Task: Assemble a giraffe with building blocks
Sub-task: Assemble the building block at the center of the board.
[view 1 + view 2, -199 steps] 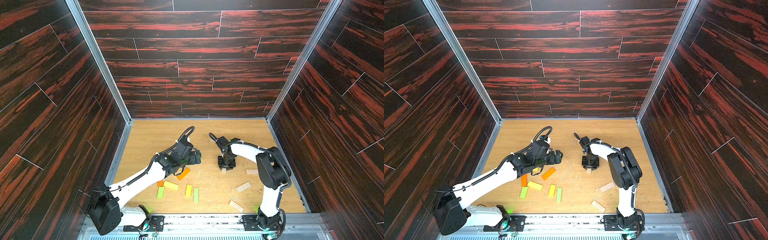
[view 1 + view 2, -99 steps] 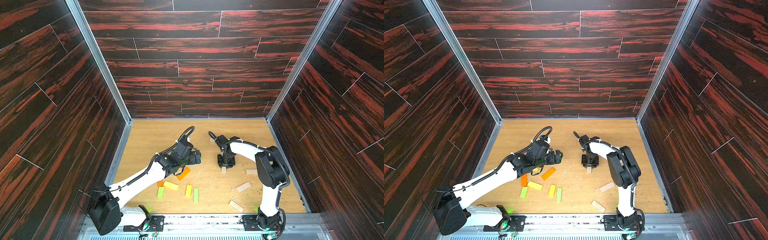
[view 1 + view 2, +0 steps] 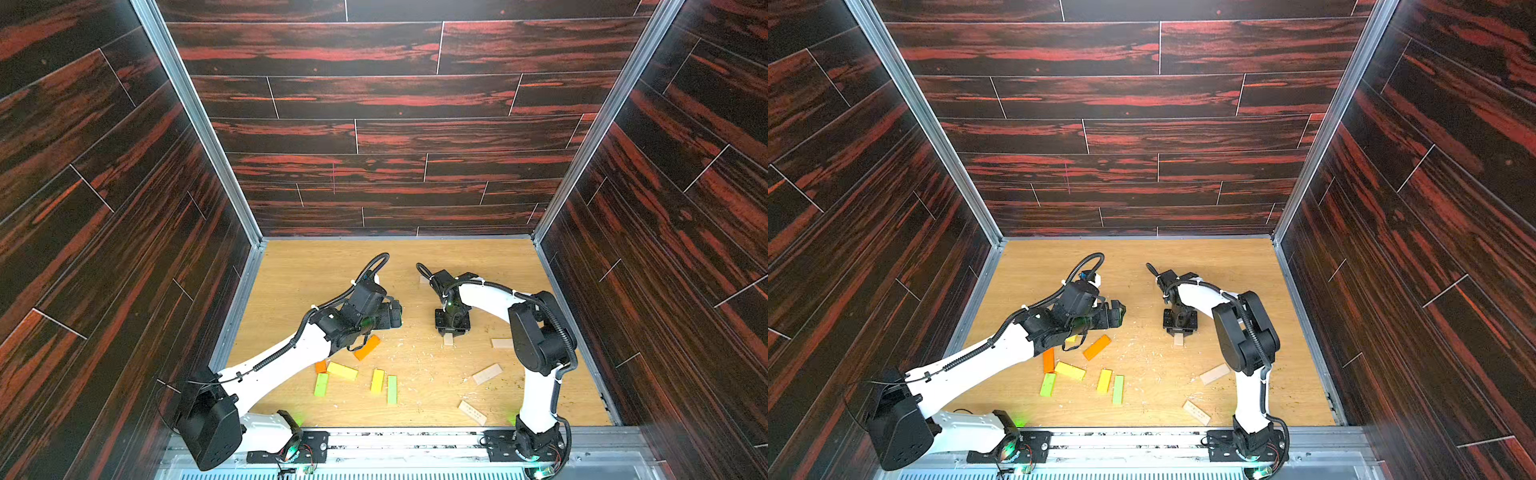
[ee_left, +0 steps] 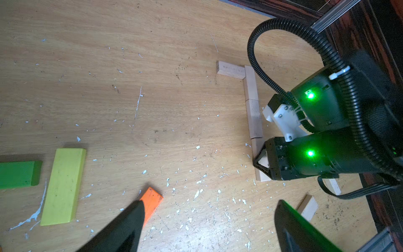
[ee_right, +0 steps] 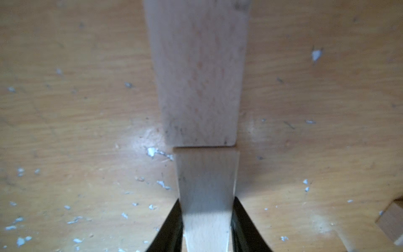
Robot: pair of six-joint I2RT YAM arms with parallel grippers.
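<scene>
Plain wooden planks lie end to end in a row [image 4: 253, 117] on the table, with one plank [image 4: 230, 69] set crosswise at the far end. My right gripper [image 5: 206, 218] points down over the row's near end, shut on the last plain plank [image 5: 206, 174], whose end butts against its neighbour [image 5: 198, 76]. In both top views the plank's tip [image 3: 448, 340] pokes out below the right gripper [image 3: 1179, 332]. My left gripper [image 4: 210, 204] [image 3: 395, 313] is open and holds nothing, hovering beside an orange block [image 4: 151, 201], left of the right arm.
Coloured blocks lie near the left arm: orange [image 3: 367, 347], yellow [image 3: 342, 371], green [image 3: 321, 384], yellow-orange [image 3: 377, 380], green [image 3: 392, 389]. Loose plain planks [image 3: 487, 373] [image 3: 472, 412] [image 3: 502, 343] lie by the right arm's base. Dark walls enclose the table.
The right gripper's jaws have narrowed onto the plain plank at the row's end. The left arm has not moved.
</scene>
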